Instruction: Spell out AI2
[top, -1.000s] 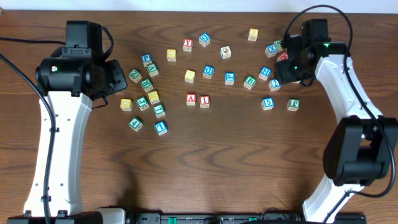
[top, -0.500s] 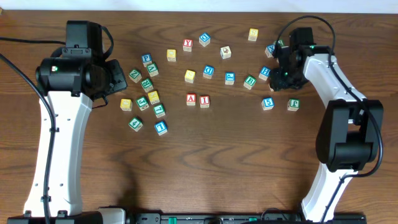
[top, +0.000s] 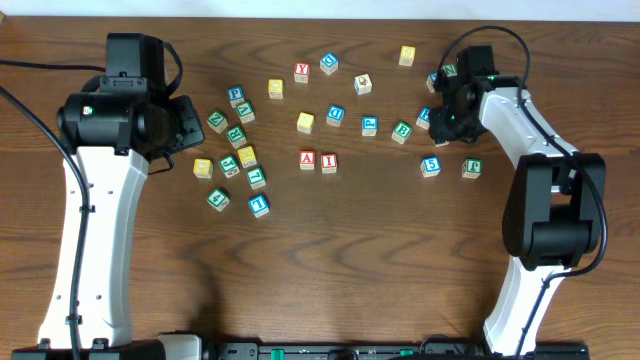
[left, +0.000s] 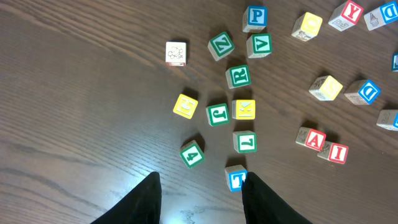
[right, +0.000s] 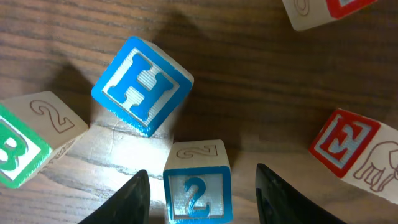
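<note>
Right gripper: jaws apart, straddling the 2 block. A sliver of bare wood shows on each side, so nothing is clamped yet.
Change on the right: within the last second the arm has lowered over the far-right cluster and the jaws have narrowed toward the block. The overhead view showed that block in the open 1 second ago; now the gripper mostly covers it.
2 block: flat on the worktop, blue 2 facing the wrist camera, well to the right of the row being built.
Neighbours: the H block sits just beside the 2 block, near 1 finger's path. The E block lies off the other side, clear of the other finger.
A block and I block: side by side in mid-worktop, unmoved.
Left gripper: jaws apart over bare wood, holding nothing, parked where it was.
Meaning for the task: A and I look placed, so the 2 is the last piece, and the grasp on it appears close to closing.
Next move: finish closing, lift, and set the block just right of the I block.
Risk: a finger could nudge the H block and twist the 2 block in the grasp.
</note>
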